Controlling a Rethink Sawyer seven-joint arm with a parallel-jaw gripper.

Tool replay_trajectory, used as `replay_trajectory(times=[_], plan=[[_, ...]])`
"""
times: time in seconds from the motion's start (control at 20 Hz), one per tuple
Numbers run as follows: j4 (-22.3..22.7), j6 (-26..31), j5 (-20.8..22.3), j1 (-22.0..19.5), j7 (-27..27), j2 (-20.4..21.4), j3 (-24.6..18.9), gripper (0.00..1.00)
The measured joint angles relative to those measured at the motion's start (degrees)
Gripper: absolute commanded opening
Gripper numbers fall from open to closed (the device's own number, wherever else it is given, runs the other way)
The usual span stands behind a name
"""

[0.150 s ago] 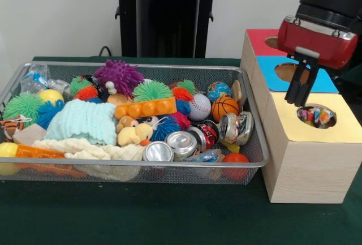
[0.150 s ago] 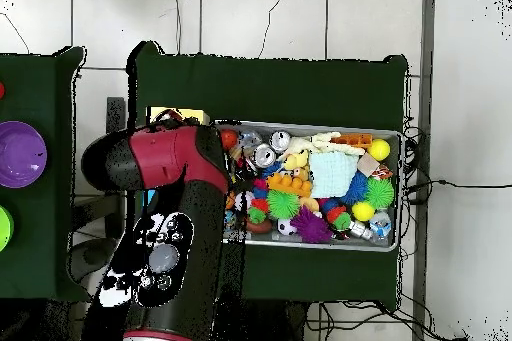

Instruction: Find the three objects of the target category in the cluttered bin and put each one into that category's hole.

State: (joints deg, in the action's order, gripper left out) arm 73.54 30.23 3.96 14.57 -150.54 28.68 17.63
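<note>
Several small colourful items already lie in the yellow hole; gripper hangs above it, fingers nearly together and empty. Cans and balls remain in the bin.

purple bowl, green tablecloth

This looks like a robot lab: a green-covered table on a tiled floor with loose cables, facing a bare wall.
</note>
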Motion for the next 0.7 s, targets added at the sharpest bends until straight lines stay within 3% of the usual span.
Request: replay_trajectory(times=[0.7], plan=[[2.19, -0.01, 5.15, -0.3, 0.0, 0.88, -6.36, 0.0]])
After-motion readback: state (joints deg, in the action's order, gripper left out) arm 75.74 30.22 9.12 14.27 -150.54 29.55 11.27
